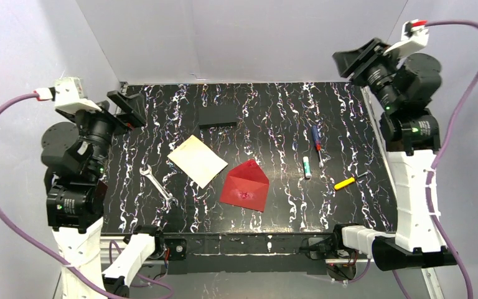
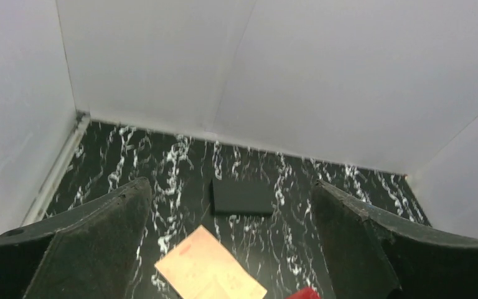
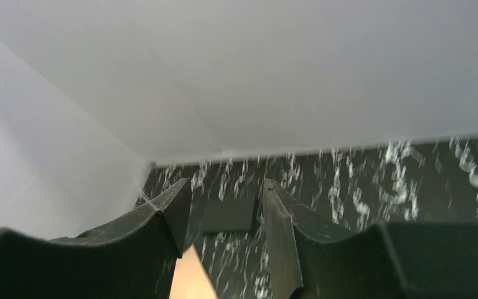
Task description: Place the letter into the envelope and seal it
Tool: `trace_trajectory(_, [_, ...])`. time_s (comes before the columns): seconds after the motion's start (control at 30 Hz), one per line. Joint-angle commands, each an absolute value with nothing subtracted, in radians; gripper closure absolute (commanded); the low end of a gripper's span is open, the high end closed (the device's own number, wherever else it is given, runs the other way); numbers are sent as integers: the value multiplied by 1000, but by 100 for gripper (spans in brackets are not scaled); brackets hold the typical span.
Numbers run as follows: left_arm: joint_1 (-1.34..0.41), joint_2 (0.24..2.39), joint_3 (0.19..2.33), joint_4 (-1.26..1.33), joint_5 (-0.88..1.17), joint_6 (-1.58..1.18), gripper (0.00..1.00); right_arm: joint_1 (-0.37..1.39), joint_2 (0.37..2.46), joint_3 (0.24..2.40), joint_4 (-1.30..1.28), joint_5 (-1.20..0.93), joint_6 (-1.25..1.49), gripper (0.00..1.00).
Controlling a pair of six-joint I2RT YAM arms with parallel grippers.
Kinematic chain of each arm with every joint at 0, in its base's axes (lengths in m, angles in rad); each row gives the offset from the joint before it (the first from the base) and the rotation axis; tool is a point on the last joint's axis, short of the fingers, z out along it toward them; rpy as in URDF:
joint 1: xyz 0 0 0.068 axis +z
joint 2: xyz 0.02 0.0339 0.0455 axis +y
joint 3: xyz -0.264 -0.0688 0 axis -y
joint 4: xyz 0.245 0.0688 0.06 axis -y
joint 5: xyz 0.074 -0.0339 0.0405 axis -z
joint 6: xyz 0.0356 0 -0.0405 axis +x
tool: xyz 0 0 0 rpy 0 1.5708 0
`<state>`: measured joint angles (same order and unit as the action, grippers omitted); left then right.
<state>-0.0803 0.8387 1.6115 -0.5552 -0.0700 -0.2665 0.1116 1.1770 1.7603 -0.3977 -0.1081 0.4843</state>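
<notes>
The cream letter [image 1: 197,161] lies flat on the black marbled table, turned at an angle; it also shows in the left wrist view [image 2: 210,273] and in the right wrist view [image 3: 190,280]. The red envelope [image 1: 245,185] lies just right of it, flap open and pointing to the back; only its tip shows in the left wrist view [image 2: 303,293]. My left gripper [image 1: 126,107] is open and empty, raised at the table's back left. My right gripper [image 1: 356,58] is open and empty, raised over the back right corner.
A small black block [image 1: 217,115] lies behind the letter. A wrench [image 1: 157,185] lies left of the letter. A blue-handled screwdriver [image 1: 317,141], a small white-green tube [image 1: 307,167] and a yellow-handled tool [image 1: 348,181] lie right of the envelope. White walls enclose the table.
</notes>
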Motion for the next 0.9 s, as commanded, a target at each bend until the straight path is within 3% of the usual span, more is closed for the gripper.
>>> trace_trajectory(0.0, [-75,784,1491,-488,-61,-291,2,107,1160,1616,-456,-178,610,45])
trace_trajectory(0.13, [-76,757,1372,-491,-66,-343,2,107,1143,1439,-456,-268,661,42])
trace_trajectory(0.3, [-77,685,1137,-436,-12,-457,2,129,1156,1150,-196,-538,826,41])
trace_trajectory(0.53, [-77,742,977,-493,128,-545,2,356,1302,1052,-112,-368,825,22])
trace_trajectory(0.7, [-78,852,878,-489,185,-574,2,489,1571,1125,-22,-359,831,21])
trace_trajectory(0.77, [-77,916,827,-451,230,-609,8,521,1697,1182,-27,-372,826,24])
trace_trajectory(0.87, [-77,1012,752,-309,339,-671,31,563,1827,1253,-9,-429,817,29])
